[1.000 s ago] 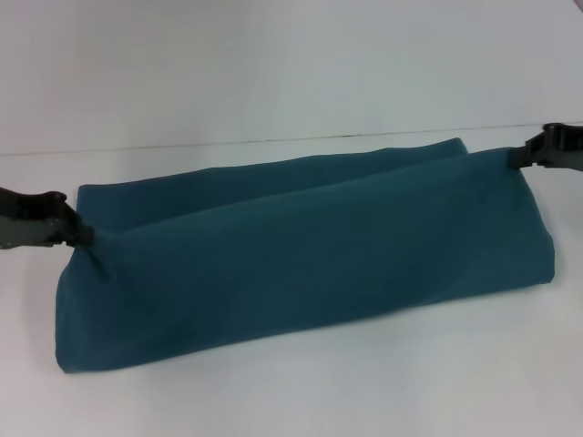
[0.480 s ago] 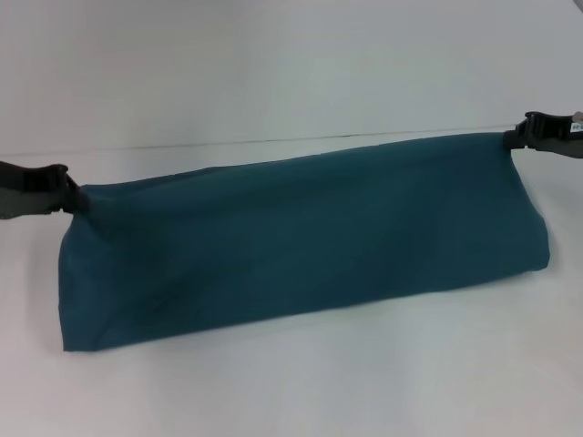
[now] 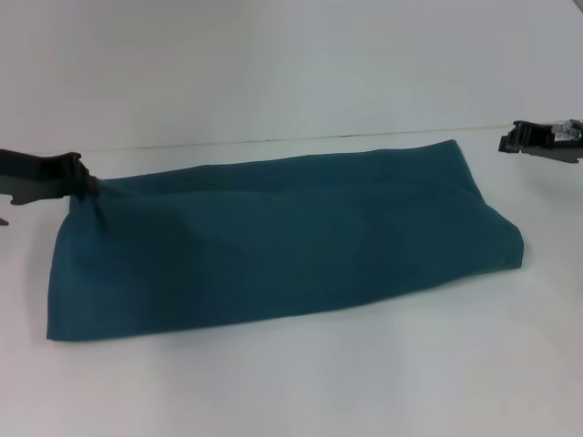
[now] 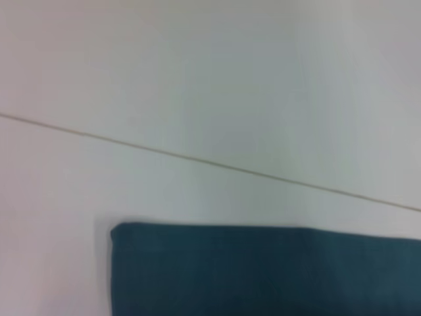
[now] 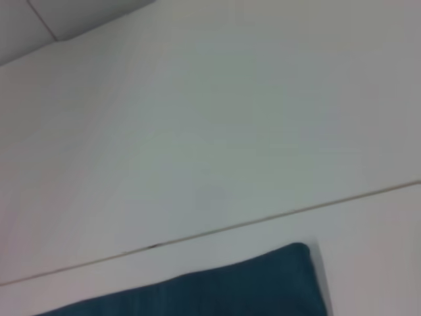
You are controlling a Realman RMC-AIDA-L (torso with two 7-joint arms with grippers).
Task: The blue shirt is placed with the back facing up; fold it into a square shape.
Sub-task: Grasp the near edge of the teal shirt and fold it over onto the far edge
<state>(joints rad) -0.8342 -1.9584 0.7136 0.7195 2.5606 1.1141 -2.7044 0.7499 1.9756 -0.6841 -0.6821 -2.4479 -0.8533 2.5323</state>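
Note:
The blue shirt (image 3: pixel 282 246) lies on the white table as a long folded band with its plain side up; no letters show. My left gripper (image 3: pixel 80 182) is shut on the band's far left corner, where the cloth bunches toward it. My right gripper (image 3: pixel 506 143) is nearly shut and empty, a little right of and above the band's far right corner, clear of the cloth. The left wrist view shows one corner of the shirt (image 4: pixel 263 270) flat on the table. The right wrist view shows another corner of the shirt (image 5: pixel 217 293). Neither wrist view shows fingers.
The white table (image 3: pixel 291 382) runs all around the shirt. A thin seam line (image 3: pixel 273 141) crosses it just behind the shirt's far edge. Nothing else stands on it.
The right gripper let go of the far right corner. The raised fold dropped and the shirt's right end now lies flat. The left gripper still holds its corner, lower.

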